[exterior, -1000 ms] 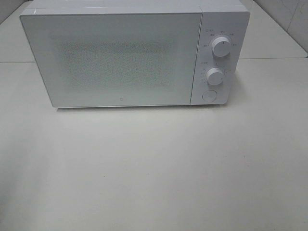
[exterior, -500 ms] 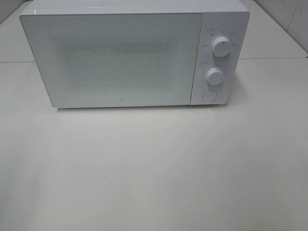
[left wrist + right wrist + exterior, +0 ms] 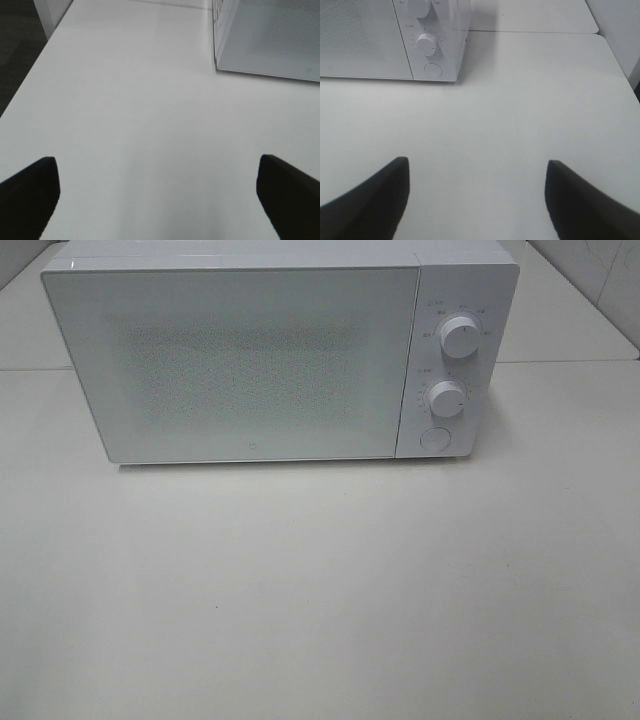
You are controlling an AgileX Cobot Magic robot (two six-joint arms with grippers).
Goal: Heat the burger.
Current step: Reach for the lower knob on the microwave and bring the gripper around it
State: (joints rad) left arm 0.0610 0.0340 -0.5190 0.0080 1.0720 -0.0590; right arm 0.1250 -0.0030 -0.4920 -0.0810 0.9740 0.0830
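White table [image 3: 320, 590] is filling everything nearest to us, and we are finding nothing lying on it. Our left gripper [image 3: 157, 167] is hanging low over the near left stretch with its jaws spread wide and nothing between them. Our right gripper [image 3: 477, 167] is hanging over the near right, jaws parted and equally bare. Neither is touching anything, and neither is showing in the high view.

Farther off, the microwave [image 3: 260, 360] is sitting square on the table with its door [image 3: 240, 365] shut flush. Right of the door, the upper knob [image 3: 459, 338], the lower knob [image 3: 447, 398] and the round button [image 3: 435, 438] beneath them are facing us. We are not managing to read their settings.

We are not seeing the burger anywhere, neither on the table nor in either gripper. The door's dotted screen is giving us only a pale haze, so we cannot tell whether the burger is inside or simply out of view.

That is leaving our judgement split. If the burger is waiting somewhere unseen, we are reckoning nothing is done: fetching it, opening the door, loading, closing and setting the knobs are all ahead. If it is sitting behind that door, loading is finished and only the knobs, at most, are remaining.
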